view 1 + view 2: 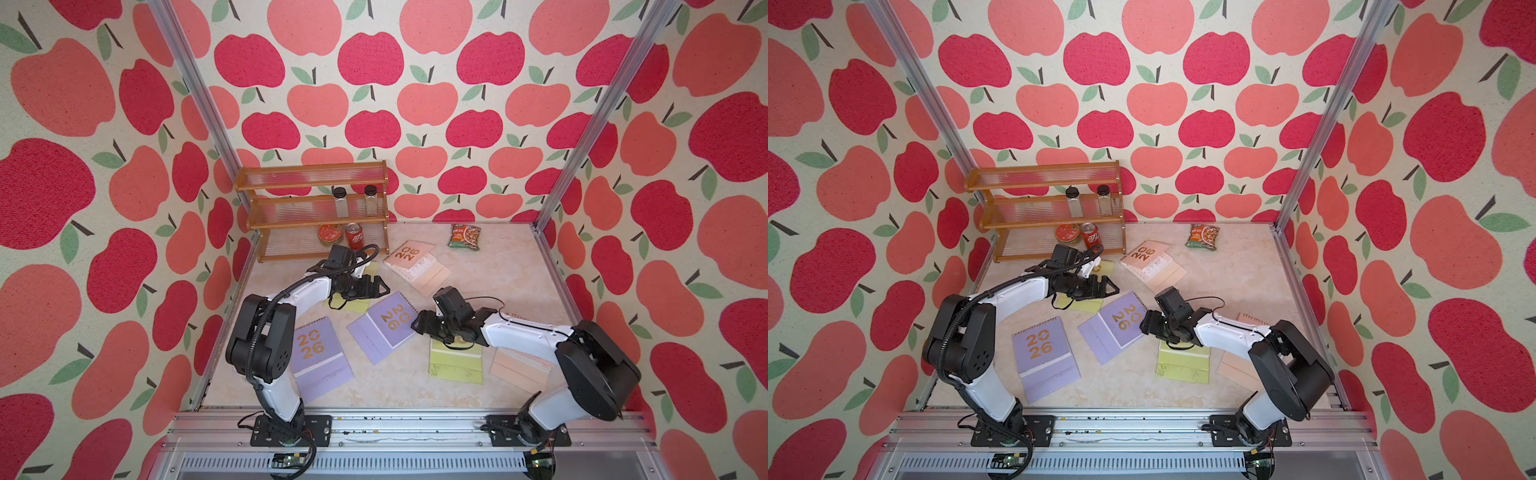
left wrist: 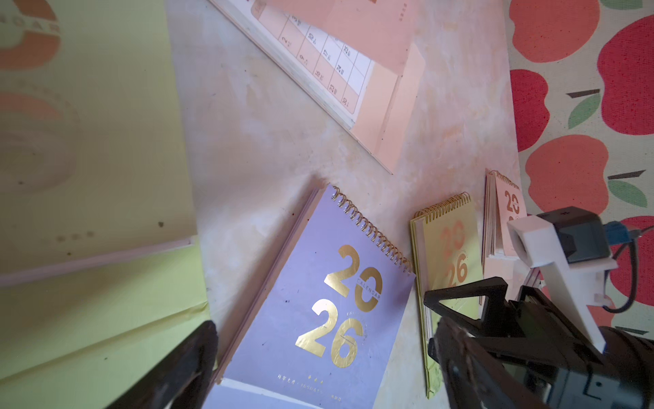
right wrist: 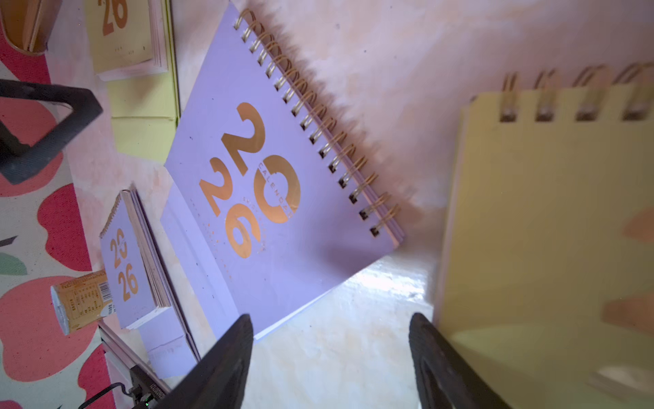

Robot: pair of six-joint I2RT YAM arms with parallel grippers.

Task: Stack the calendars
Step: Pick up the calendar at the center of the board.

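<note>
Broadly, the pale table [image 1: 511, 266] carries six calendars lying flat and scattered. The left arm [image 1: 299, 297] reaches forward and bends in toward the middle. The right arm [image 1: 523, 332] stretches low across from the other side, so the two face each other.

The near-left lilac calendar [image 1: 318, 357] runs near to far, with its coil at the far end. The middle lilac calendar [image 1: 384, 324] lies on a diagonal, coil toward the far right. The far peach calendar [image 1: 415, 266] is diagonal too, coil toward the far left, with a date page showing. The near yellow-green calendar [image 1: 455, 365] and the near peach calendar [image 1: 519, 368] lie partly under the right arm. The far yellow-green calendar [image 1: 353, 306] is mostly hidden under the left arm.

The left gripper [image 1: 380, 289] is spread wide and empty. The right gripper [image 1: 417, 324], by the middle lilac calendar's coil edge, is parted and empty too.
</note>
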